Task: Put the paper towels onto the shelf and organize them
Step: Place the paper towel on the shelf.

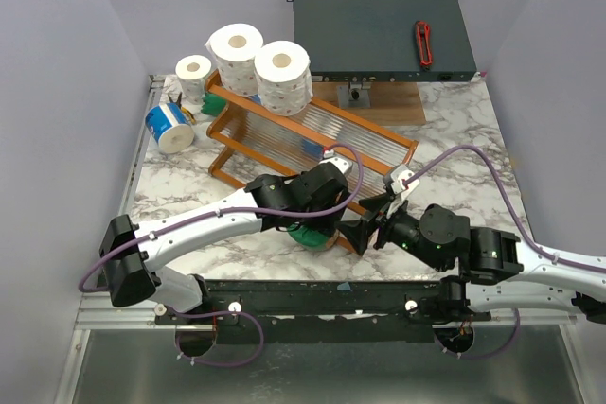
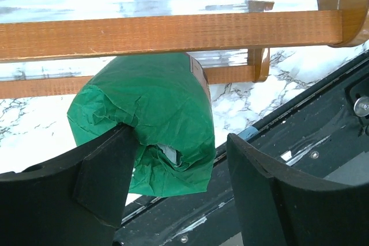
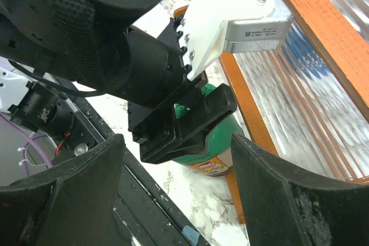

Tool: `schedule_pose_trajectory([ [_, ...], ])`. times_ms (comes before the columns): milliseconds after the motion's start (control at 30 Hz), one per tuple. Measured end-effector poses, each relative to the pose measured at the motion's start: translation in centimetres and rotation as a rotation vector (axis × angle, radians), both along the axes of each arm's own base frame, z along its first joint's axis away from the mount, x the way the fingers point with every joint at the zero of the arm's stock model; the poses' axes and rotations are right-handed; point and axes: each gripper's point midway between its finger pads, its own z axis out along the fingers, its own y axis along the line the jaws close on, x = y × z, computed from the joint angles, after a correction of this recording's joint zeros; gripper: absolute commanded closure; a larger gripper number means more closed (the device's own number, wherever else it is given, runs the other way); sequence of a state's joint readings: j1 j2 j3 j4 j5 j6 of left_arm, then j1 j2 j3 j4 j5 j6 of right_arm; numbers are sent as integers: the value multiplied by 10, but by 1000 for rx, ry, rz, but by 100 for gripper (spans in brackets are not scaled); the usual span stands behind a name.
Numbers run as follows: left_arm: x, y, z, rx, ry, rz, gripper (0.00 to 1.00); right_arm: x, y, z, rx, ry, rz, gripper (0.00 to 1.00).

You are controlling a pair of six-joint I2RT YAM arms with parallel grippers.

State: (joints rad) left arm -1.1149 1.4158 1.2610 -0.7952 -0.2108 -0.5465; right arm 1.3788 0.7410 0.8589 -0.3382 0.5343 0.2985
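1. The left claw (image 2: 181,137) is at 6 o'clock on the marble table (image 1: 454,139), close to the near edge. Its jaws are spread wide on either side of a green-wrapped paper towel roll (image 2: 150,102).
2. In the left wrist view, one finger (image 2: 109,165) presses into the roll's crumpled wrap. The other finger (image 2: 253,171) stands apart from the roll with a clear gap, so the roll is not clamped.
3. The green roll lies just under the wooden lower rail of the shelf (image 1: 284,134).
4. The shelf runs slantwise across the table, from 10 o'clock towards 4 o'clock.
5. The right claw (image 3: 176,142) is just beside the left one, on its 3 o'clock side and pointing at it. Its jaws are wide apart and hold nothing.
6. Two big white rolls (image 1: 258,61) stand upright on the shelf's far end at 11 o'clock, touching each other.
7. A smaller white roll (image 1: 194,71) stands at the 9 o'clock side of that pair.
8. A blue-wrapped roll (image 1: 170,128) lies on the table at 10 o'clock, just off the shelf's end.
9. A dark grey box (image 1: 379,30) sits at 12 o'clock with a red-handled tool (image 1: 423,43) on top.
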Motion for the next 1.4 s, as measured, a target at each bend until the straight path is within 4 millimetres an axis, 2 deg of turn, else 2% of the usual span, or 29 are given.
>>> schedule_pose_trajectory([
  [133, 0, 1, 2, -7, -3, 1, 31, 0, 1, -2, -7, 1, 0, 23],
  [433, -4, 8, -9, 15, 11, 8, 30, 0, 2, -3, -13, 3, 0, 23],
  [767, -9, 18, 17, -69, -18, 23, 26, 0, 3, -4, -16, 4, 1, 23],
  [967, -13, 29, 28, -121, -41, 52, 15, 1, 4, -6, -21, 5, 1, 23],
  [1300, -22, 74, 28, -292, -134, 143, 12, 0, 5, -6, -22, 8, 7, 23],
  [1400, -30, 89, 12, -376, -154, 159, 10, 0, 6, -6, -18, 7, 8, 23],
])
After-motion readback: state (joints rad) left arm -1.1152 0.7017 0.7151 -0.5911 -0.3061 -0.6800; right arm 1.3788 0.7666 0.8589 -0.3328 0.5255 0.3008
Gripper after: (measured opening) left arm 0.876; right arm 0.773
